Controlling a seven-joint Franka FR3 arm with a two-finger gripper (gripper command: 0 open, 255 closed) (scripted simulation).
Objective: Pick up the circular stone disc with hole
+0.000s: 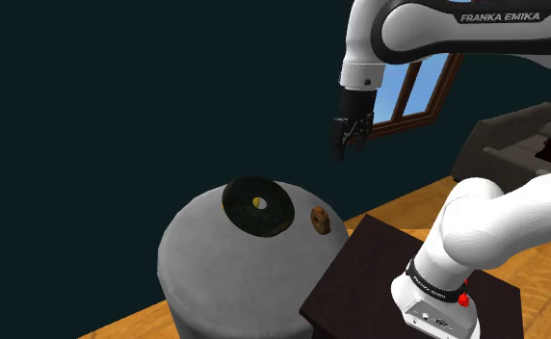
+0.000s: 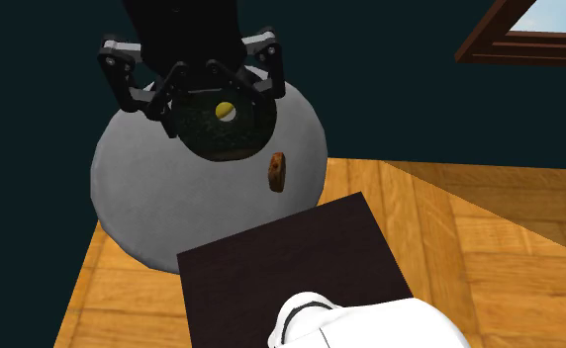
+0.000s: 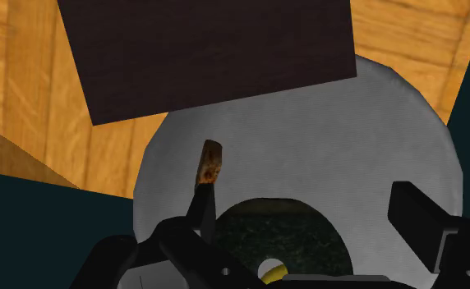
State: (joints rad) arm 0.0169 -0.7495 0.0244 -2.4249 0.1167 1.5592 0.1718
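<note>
Hovering with fingers [image 3: 414,215] spread above the dark disc [image 1: 278,214], the end effector [image 1: 351,146] looked to need a sideways shift to straddle the brown piece [image 1: 319,221] beside it.

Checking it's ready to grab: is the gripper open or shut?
Open. In the wrist view the gripper has its two black fingers standing well apart, with the dark disc seen between them, not clasped.
</note>
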